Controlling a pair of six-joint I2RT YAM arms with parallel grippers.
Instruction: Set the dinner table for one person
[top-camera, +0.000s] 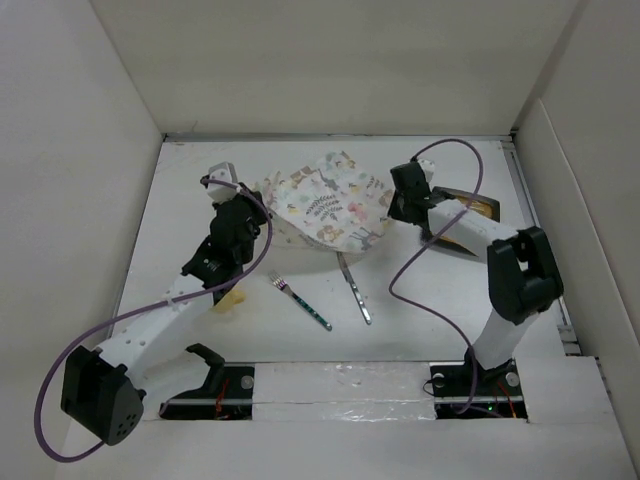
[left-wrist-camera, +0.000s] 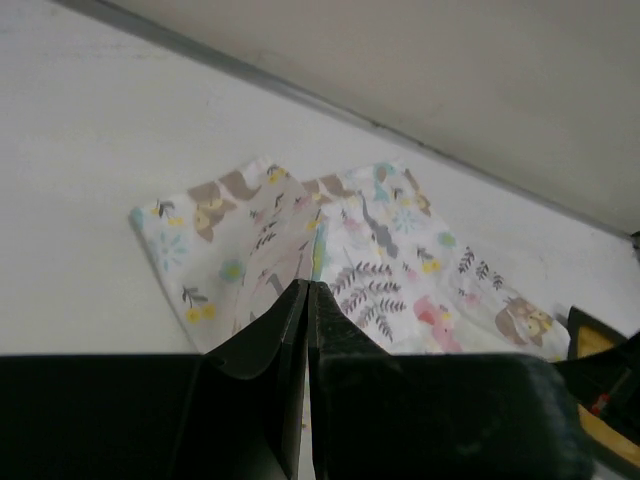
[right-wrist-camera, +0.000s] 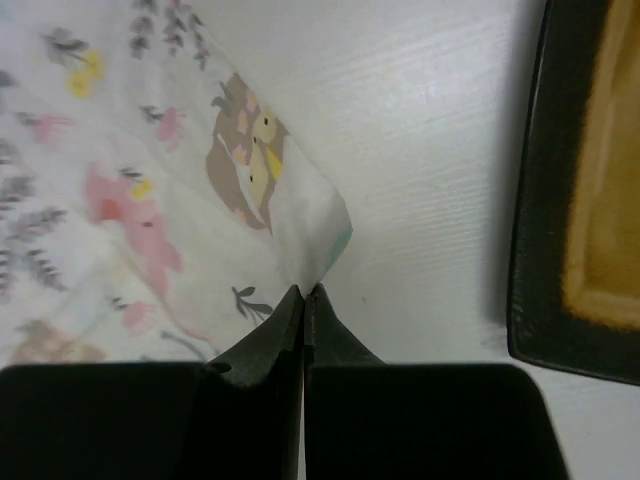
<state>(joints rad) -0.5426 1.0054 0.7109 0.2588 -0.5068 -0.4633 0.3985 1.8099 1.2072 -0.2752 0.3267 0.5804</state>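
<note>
Left pincer (left-wrist-camera: 308, 288) and right pincer (right-wrist-camera: 303, 292) are closed on placemat (top-camera: 325, 205) corners near the tabletop's (top-camera: 420, 320) far edge, likely for spreading it flat.

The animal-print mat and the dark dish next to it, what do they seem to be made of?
Placemat: looks like thin printed cloth with a matte finish. It folds, creases and lifts into soft peaks.
Dish: probably glazed ceramic, possibly hard plastic. It has a dark smooth rim, a mustard-yellow inside and a thick rigid edge. The pictures cannot settle which.
</note>
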